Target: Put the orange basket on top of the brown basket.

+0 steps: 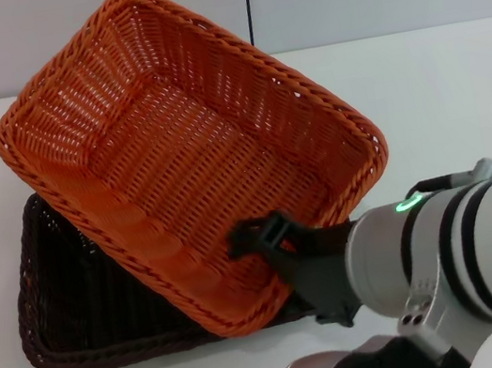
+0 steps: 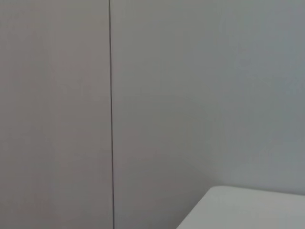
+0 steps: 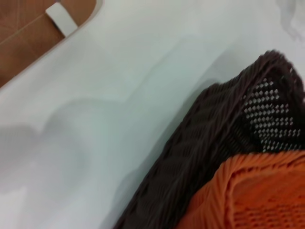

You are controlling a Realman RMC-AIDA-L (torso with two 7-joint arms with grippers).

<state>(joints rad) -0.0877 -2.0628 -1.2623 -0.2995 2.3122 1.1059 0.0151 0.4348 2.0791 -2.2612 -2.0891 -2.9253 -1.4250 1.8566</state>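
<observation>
Wickerwork of the orange basket point(image 1: 193, 155) looks light and stiff, openwork sides offering little to pinch; the braided rim is the sound hold. Right gripper point(image 1: 272, 251) is opening on that rim at the near edge, one finger inside the wall. Basket sits tilted and askew over the brown basket point(image 1: 67, 301), which lies on the white table point(image 1: 458, 89). A one-sided hold will likely let it sag or swing. Left gripper is out of view.
</observation>
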